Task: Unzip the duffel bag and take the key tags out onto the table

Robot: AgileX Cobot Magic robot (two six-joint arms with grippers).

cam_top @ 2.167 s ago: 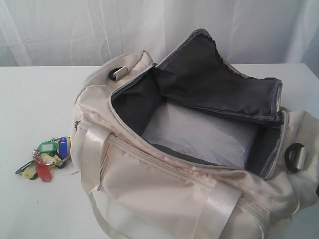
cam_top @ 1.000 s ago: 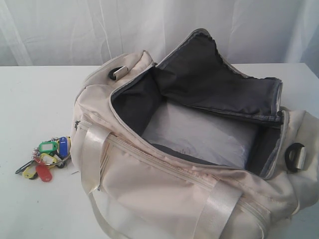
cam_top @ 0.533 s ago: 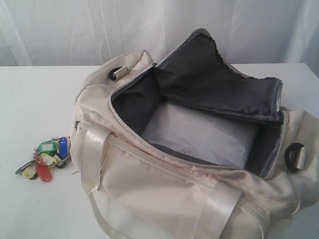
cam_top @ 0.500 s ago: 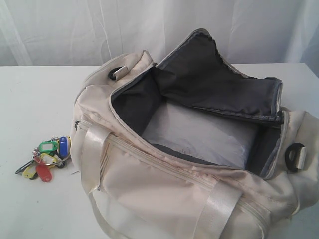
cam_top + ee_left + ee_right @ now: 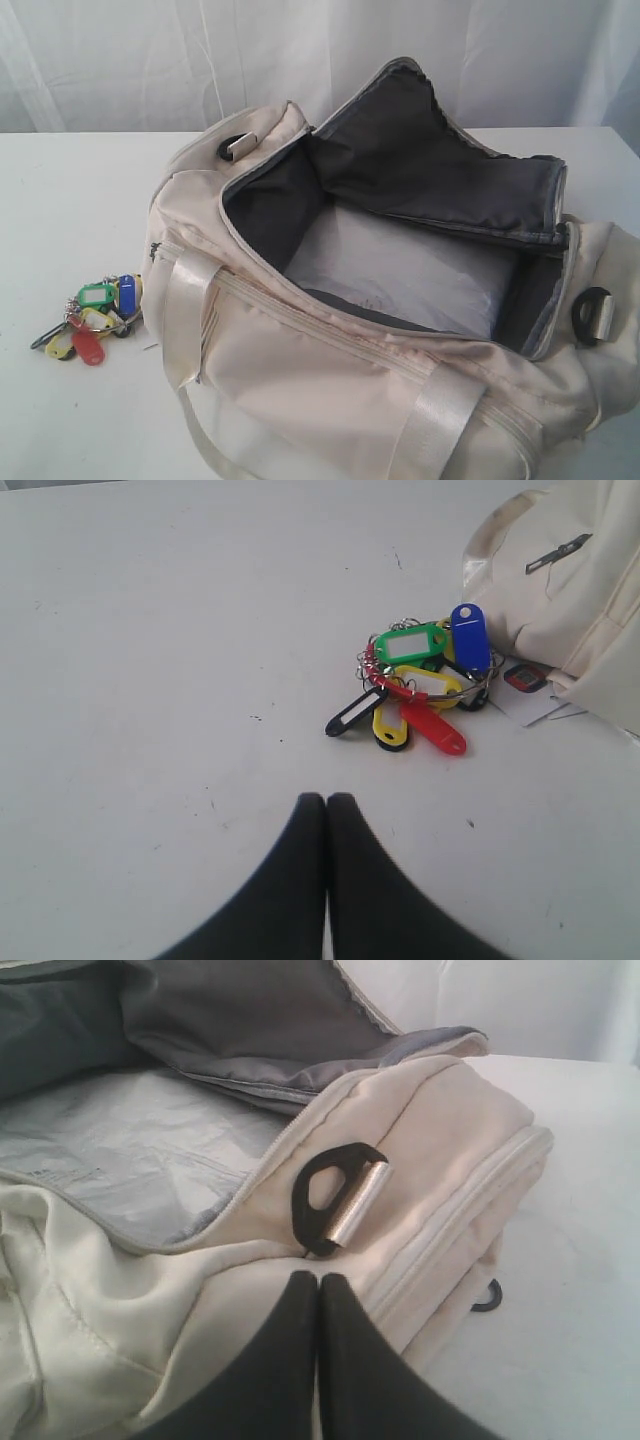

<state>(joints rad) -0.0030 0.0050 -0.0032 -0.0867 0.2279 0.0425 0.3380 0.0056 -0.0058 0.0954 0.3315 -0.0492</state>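
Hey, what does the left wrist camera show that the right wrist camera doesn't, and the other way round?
Left wrist only: the key tags lying on the table, clear of the shut left gripper. Right wrist only: the dark lining, a black strap ring and the shut right gripper. Both: the cream bag and the white table.

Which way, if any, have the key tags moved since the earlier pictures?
No. The key tags lie in the same spot on the table, equally near the bag.
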